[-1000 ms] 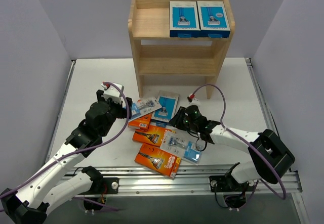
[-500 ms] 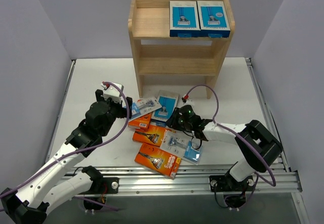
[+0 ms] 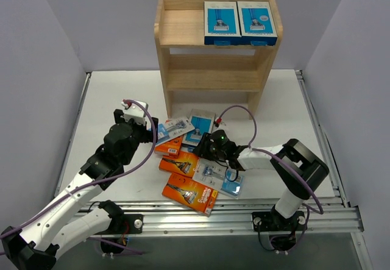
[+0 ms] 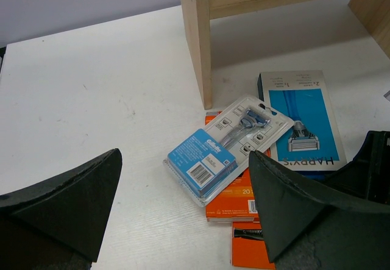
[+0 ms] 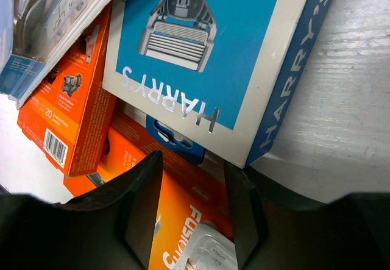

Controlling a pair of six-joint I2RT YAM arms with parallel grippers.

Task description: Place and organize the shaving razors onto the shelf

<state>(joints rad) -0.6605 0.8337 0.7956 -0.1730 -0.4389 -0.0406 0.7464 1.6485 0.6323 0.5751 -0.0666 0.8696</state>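
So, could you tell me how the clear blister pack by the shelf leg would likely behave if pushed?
The blister pack is glossy plastic, so probably light and slippery. It overlaps an orange box, so a push may slide it off.

We've got open room on the left half of the shelf (image 3: 181, 27) top tier and in both tiers below, but two Harry's boxes (image 3: 221, 21) hog the right half, and down front the razor packs (image 3: 183, 164) overlap in a heap with the right gripper (image 3: 205, 148) sitting low over it.

Orange razor packs (image 3: 189, 192), pale-wood shelf (image 3: 183, 27)
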